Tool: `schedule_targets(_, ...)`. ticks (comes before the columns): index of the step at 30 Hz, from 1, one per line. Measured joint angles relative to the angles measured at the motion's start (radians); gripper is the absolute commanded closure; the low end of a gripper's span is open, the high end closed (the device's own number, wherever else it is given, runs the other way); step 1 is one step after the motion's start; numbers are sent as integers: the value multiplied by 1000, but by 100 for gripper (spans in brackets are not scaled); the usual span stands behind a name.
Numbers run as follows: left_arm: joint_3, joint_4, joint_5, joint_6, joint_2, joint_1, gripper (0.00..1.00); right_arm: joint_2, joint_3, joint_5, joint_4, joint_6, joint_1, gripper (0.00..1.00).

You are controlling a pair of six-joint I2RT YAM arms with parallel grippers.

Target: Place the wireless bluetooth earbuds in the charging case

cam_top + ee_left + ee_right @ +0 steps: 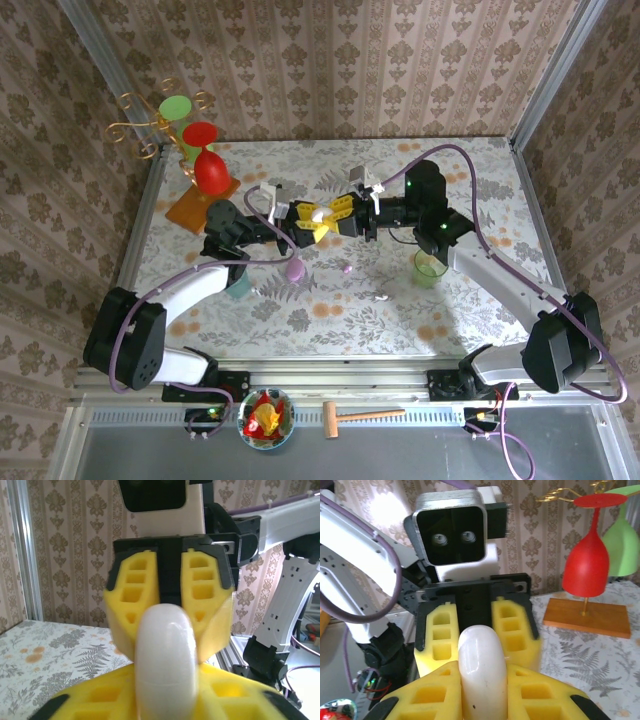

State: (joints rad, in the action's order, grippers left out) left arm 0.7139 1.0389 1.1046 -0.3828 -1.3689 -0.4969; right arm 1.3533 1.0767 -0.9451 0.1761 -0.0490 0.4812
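Observation:
A white oval charging case (pixel 318 214) hangs in the air over the middle of the table, held from both sides. My left gripper (pixel 308 226) is shut on one end and my right gripper (pixel 338 213) on the other. In the left wrist view the case (pixel 165 655) stands between my yellow fingers (pixel 90 705), with the right gripper's fingers (pixel 127 615) facing them. The right wrist view has the case (pixel 481 670) the same way. On the table below lie a tiny lilac earbud (pixel 347 268) and a pale earbud (pixel 381 296).
A lilac oval case (pixel 295 268) lies near the earbuds. A green cup (pixel 430 268) stands by the right arm, a teal cup (pixel 238 287) under the left arm. Red glass (pixel 210 172) on a wooden base (pixel 190 212) and green glass (pixel 176 105) stand back left.

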Motion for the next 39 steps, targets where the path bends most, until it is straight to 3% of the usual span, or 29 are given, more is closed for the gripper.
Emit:
schedule_targets(3, 0, 2, 2, 0, 0, 0, 86, 0, 2, 4, 0, -3, 0, 75)
schedule_targets(8, 0, 9, 2, 2, -6, 1, 91, 0, 2, 25, -1, 19, 3, 55)
schedule_targets(22, -34, 46, 10, 29, -6, 13, 92, 18, 22, 101, 7, 267, -29, 34)
schedule_targets(25, -38, 44, 14, 48, -6, 13, 93, 26, 47, 109, -10, 277, -37, 19)
schedule_targets(29, -43, 31, 14, 75, 3, 13, 93, 27, 80, 116, -40, 270, -39, 8)
schedule_targets(33, -52, 13, 12, 97, 23, 13, 95, 27, 83, 115, -62, 249, -39, 3)
schedule_targets(39, -53, 1, 6, 104, 28, 14, 96, 27, 89, 97, -155, 136, -19, 4)
